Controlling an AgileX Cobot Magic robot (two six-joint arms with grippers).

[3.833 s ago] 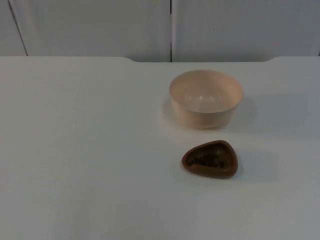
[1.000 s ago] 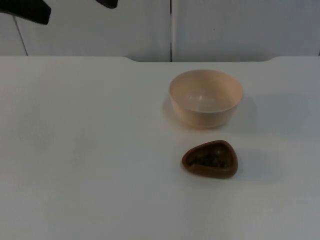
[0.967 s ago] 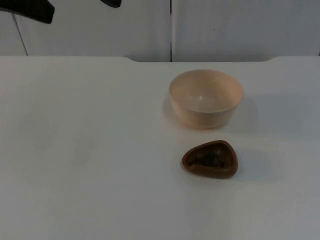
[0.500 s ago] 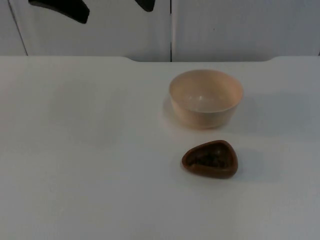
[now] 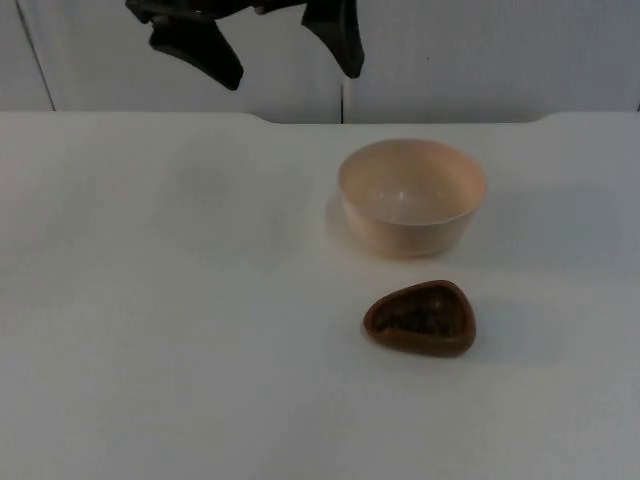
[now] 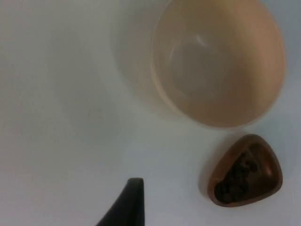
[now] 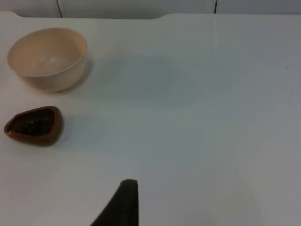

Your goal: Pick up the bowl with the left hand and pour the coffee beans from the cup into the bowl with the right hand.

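A pale peach bowl point(image 5: 412, 195) stands upright on the white table, right of centre. In front of it sits a brown, rounded-triangular cup point(image 5: 420, 318) with dark coffee beans inside. My left gripper point(image 5: 292, 74) hangs open, high over the table's back edge, behind and to the left of the bowl, holding nothing. The left wrist view looks down on the bowl point(image 6: 218, 61) and the cup point(image 6: 244, 176), past one black fingertip point(image 6: 128, 200). My right gripper point(image 7: 123, 205) waits far to the right; its view has the bowl point(image 7: 47, 56) and cup point(image 7: 34, 125) well away.
The white table point(image 5: 150, 320) ends at the grey partition wall point(image 5: 480, 50), which has a dark vertical seam behind the bowl.
My left gripper has come in from the upper left and moved right and down toward the bowl. Bowl and cup have stayed put.
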